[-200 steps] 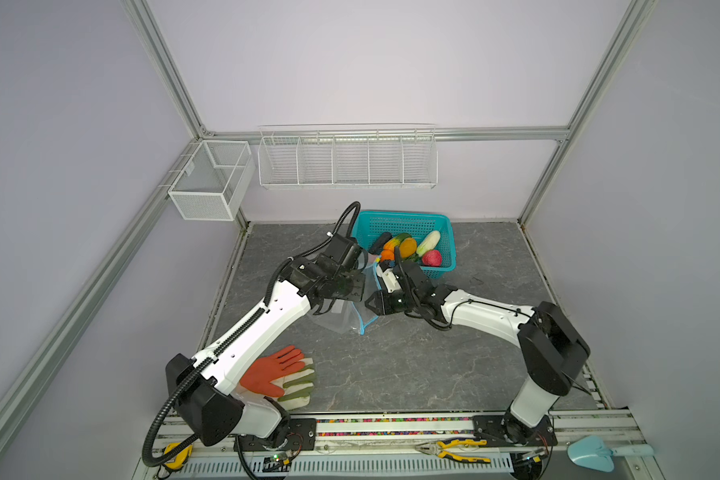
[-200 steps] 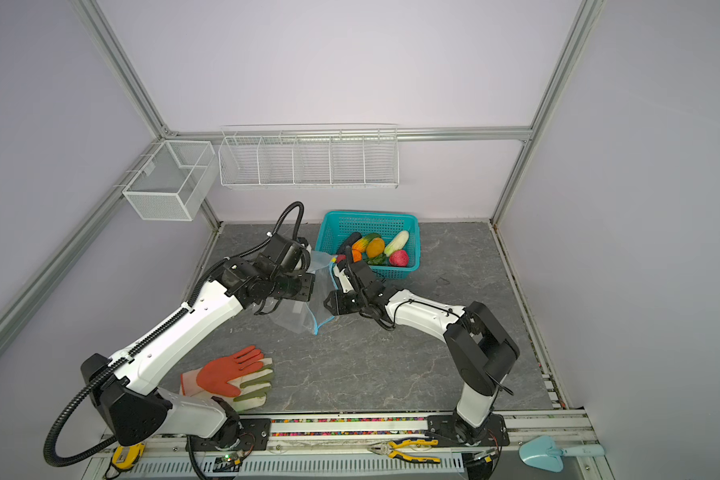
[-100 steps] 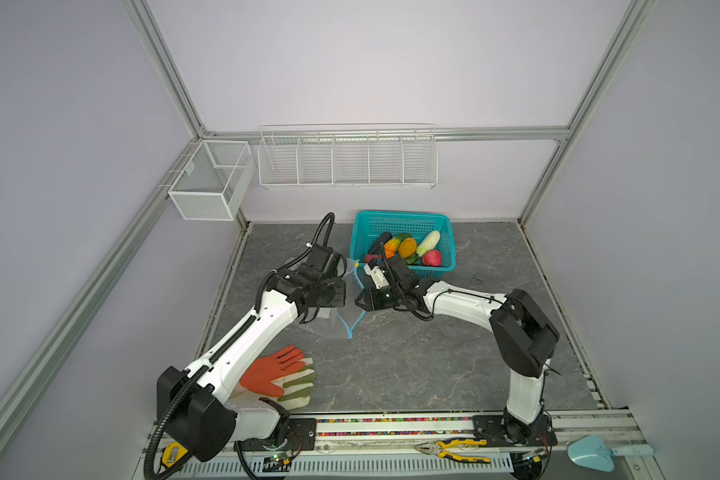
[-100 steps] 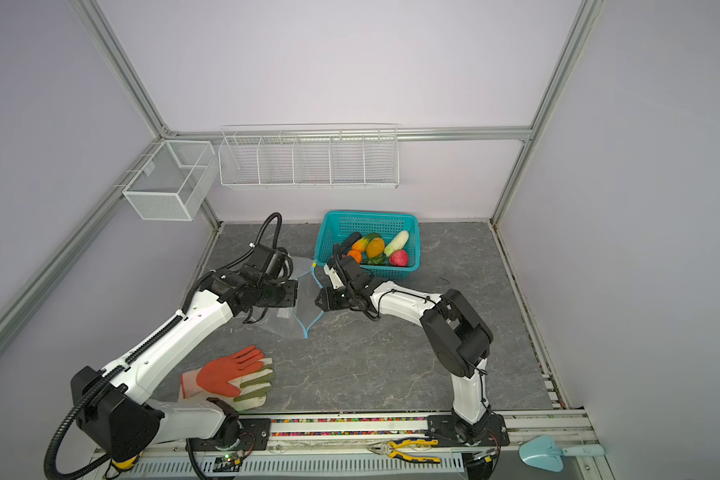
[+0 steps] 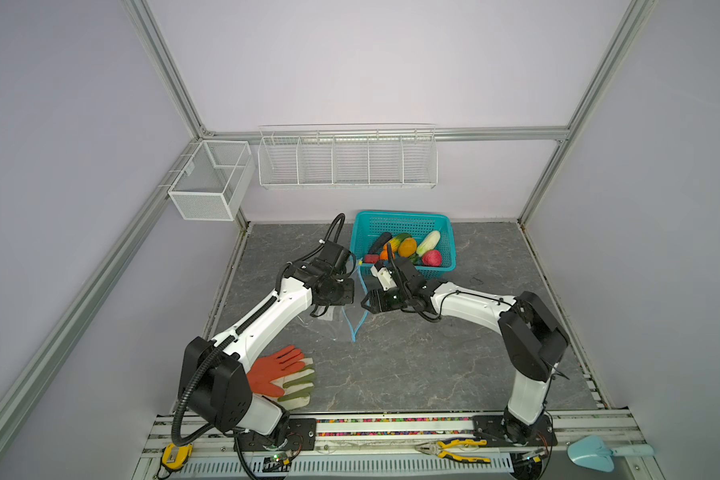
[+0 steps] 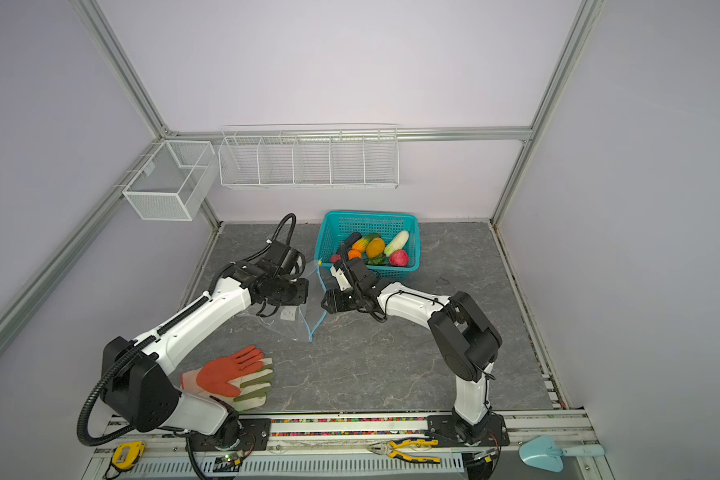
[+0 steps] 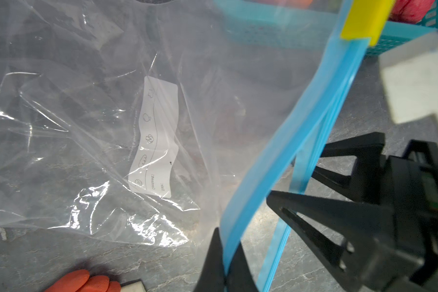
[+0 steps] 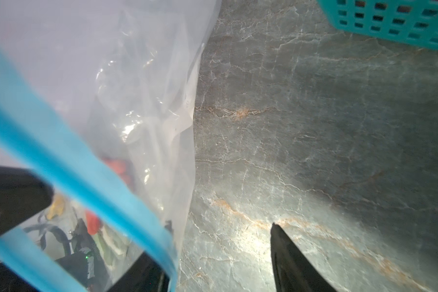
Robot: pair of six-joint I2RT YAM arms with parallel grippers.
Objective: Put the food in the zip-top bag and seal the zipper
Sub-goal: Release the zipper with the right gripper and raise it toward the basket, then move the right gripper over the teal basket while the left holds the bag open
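The left end effector (image 7: 225, 244) is clamped tight on the zipper (image 7: 286, 144), with one light-blue strip pinched between its black fingers (image 7: 213, 265). In both top views those fingertips are hidden under the wrist. The right end effector (image 5: 366, 301) faces it with its jaws well apart and bare table (image 8: 314, 126) showing in the gap. The second blue strip runs past that one's fingers (image 7: 326, 222), and I cannot tell whether it touches them. The zip-top bag (image 7: 86, 131) sits between the two arms, just in front of the teal basket (image 5: 400, 215). Its body is crumpled on the table and its mouth edge is lifted, with the yellow slider (image 7: 362, 20) at the basket end. From above, its clear outline is hard to trace. The food (image 5: 408, 248) lies in the basket, some pieces cut off behind the right wrist, so the count is unclear. Orange-red blurs show through the plastic in the right wrist view, and I can't tell what they are. The gloves (image 5: 285, 374) lie near the left arm's base, partly covered by it.
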